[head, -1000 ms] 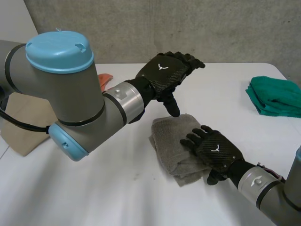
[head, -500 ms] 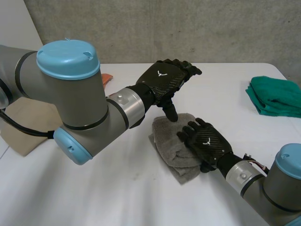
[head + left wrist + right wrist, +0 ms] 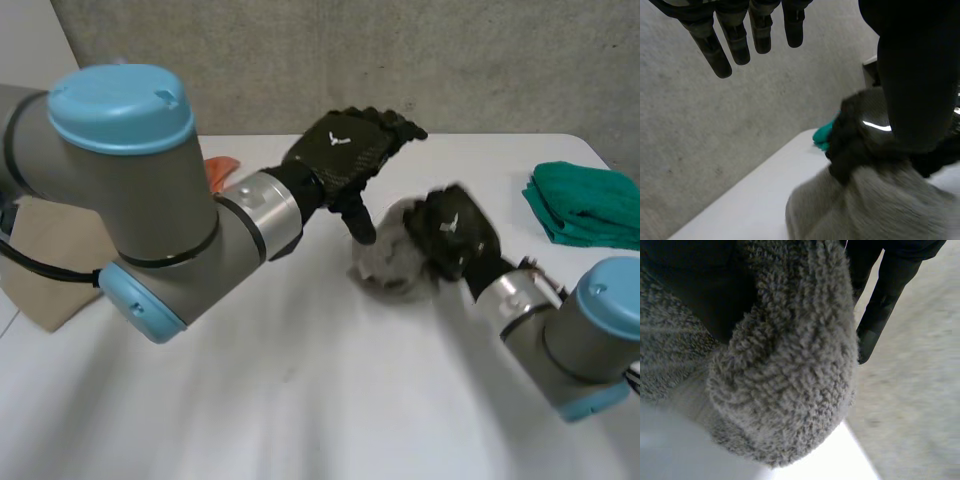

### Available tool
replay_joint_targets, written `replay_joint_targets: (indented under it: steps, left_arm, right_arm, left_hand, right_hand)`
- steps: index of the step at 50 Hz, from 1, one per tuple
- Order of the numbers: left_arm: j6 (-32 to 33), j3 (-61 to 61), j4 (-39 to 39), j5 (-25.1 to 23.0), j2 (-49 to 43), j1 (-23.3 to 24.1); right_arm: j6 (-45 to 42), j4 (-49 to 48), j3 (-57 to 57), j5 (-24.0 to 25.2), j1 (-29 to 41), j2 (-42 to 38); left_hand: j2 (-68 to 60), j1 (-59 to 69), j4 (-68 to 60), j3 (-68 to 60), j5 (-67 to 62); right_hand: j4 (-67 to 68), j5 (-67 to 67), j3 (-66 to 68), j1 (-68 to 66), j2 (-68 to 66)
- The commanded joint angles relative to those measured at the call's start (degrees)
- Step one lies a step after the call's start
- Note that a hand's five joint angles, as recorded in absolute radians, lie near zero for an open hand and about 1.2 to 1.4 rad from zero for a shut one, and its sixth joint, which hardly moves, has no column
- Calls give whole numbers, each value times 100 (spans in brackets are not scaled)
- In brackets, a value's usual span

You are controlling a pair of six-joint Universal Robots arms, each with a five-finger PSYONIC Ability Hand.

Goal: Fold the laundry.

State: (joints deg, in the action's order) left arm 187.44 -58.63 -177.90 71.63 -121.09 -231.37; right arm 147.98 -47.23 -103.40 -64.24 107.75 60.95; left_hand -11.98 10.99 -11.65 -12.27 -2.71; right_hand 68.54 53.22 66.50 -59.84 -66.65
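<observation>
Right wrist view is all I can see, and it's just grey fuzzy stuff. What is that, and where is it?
Observer: It's a grey towel, bunched up near the middle of the white table.
Operator: Is my hand holding it?
Observer: Yes. In the head view the right hand has its fingers curled over the towel's right side.
Operator: What's the other hand doing?
Observer: The left hand hangs above the towel's far left side, with its fingers straight and its thumb pointing down close to the towel. I can't tell if the thumb touches it.
</observation>
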Motion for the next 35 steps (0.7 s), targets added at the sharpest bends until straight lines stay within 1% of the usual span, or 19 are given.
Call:
replay_joint_targets:
  steps: [1, 3, 6, 7, 9, 14, 15, 18, 19, 22, 23, 25, 26, 31, 35]
  left_arm:
    - [-23, 44, -26, 0, 358, -189]
    - [-23, 44, -61, 0, 411, -215]
    - [-23, 44, -131, 0, 481, -207]
    - [-23, 44, -157, 0, 499, -207]
    - [-23, 36, -157, 0, 499, -198]
    - [-23, 36, -157, 0, 490, -189]
    - [-23, 27, -157, 0, 473, -180]
    - [-32, 1, -157, 0, 446, -180]
    - [-41, -17, -157, 0, 429, -172]
    - [-93, -43, -157, 0, 393, -171]
    - [-137, -44, -157, 0, 358, -163]
    - [-155, -44, -157, 0, 314, -154]
    - [-164, -44, -157, 0, 288, -154]
    - [-164, -52, -149, 0, 253, -92]
    - [-164, -52, -149, 0, 244, -92]
  right_arm:
    - [1038, -278, 1005, -150, -359, 49]
    - [1397, -313, 1390, -168, -752, 49]
    - [1741, -322, 1857, -247, -1106, -48]
    - [1943, -331, 2172, -317, -1298, -161]
    - [2111, -357, 2472, -379, -1466, -381]
    - [2340, -629, 3492, -379, -2011, -1242]
    - [2349, -699, 3763, -353, -2142, -1617]
    - [2314, -796, 4125, -318, -2293, -2164]
    - [2305, -866, 4326, -317, -2415, -2497]
    - [2296, -902, 4626, -247, -2714, -3008]
    - [2235, -893, 4749, -134, -2915, -3280]
    - [2112, -885, 4873, 16, -3031, -3527]
    - [1920, -815, 4952, 156, -3127, -3685]
    - [1243, -411, 4847, 429, -3347, -3757]
    - [899, -41, 4715, 509, -3488, -3696]
  left_hand:
    - [58, 41, 25, 88, 131]
    - [58, 41, 25, 88, 131]
    - [58, 41, 25, 88, 131]
    - [58, 41, 25, 88, 131]
    - [58, 41, 25, 88, 131]
    - [58, 41, 25, 88, 131]
    - [75, 24, 42, 104, 148]
    - [58, 41, 25, 88, 131]
    - [58, 41, 25, 88, 131]
    - [58, 41, 25, 88, 131]
    - [58, 41, 25, 88, 131]
    - [58, 41, 25, 88, 131]
    - [58, 41, 25, 88, 131]
    - [58, 41, 25, 88, 131]
    - [58, 41, 25, 88, 131]
  right_hand:
    - [1146, 1678, 1350, -2016, -1335]
    - [1146, 1678, 1350, -2016, -1335]
    - [1146, 1678, 1350, -2016, -1335]
    - [1146, 1678, 1350, -2016, -1335]
    - [1146, 1678, 1350, -2016, -1335]
    - [1146, 1678, 1350, -2016, -1335]
    - [1146, 1678, 1350, -2016, -1335]
    - [1146, 1678, 1350, -2016, -1335]
    - [1146, 1678, 1350, -2016, -1335]
    - [1146, 1678, 1350, -2016, -1335]
    - [1146, 1678, 1350, -2016, -1335]
    - [1146, 1678, 1350, -2016, -1335]
    - [1146, 1678, 1350, -2016, -1335]
    - [1146, 1678, 1350, -2016, -1335]
    - [1146, 1678, 1350, -2016, -1335]
